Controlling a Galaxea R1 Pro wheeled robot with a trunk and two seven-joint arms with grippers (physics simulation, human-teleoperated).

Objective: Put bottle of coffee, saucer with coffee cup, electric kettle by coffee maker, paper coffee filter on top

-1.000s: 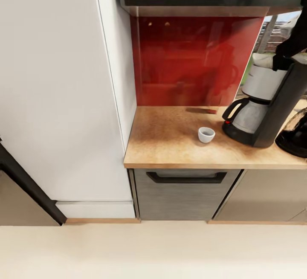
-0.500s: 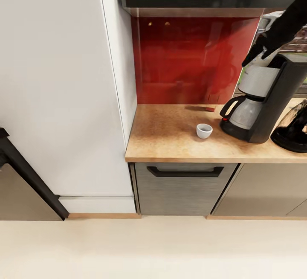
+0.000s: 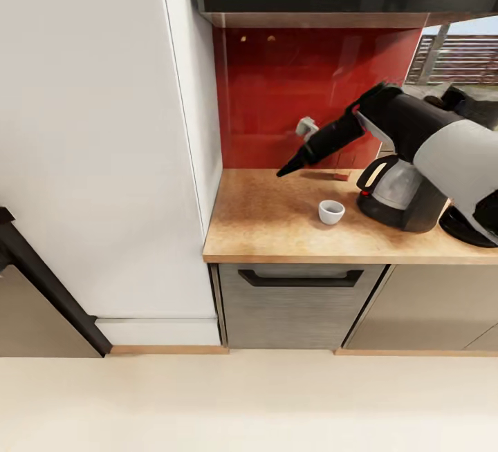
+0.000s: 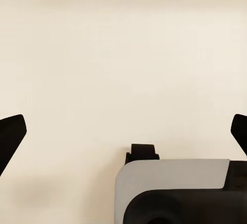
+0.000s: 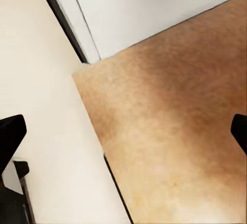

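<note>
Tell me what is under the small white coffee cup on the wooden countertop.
The small white coffee cup stands directly on the light wood-grain countertop; no saucer shows beneath it. The right arm's grey-and-black forearm covers the top of the dark coffee maker behind it.

Two black fingertips point(image 4: 11, 134) of the left gripper point(image 4: 123, 136) are seen spread wide over plain cream floor point(image 4: 123, 54), with a grey-and-black robot part point(image 4: 172, 190) below.

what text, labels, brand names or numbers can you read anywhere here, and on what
None: no readable text shows.
The coffee maker shows no brand or markings.
The coffee cup is plain white.
The kitchen countertop, red backsplash and drawer front carry no lettering.
</note>
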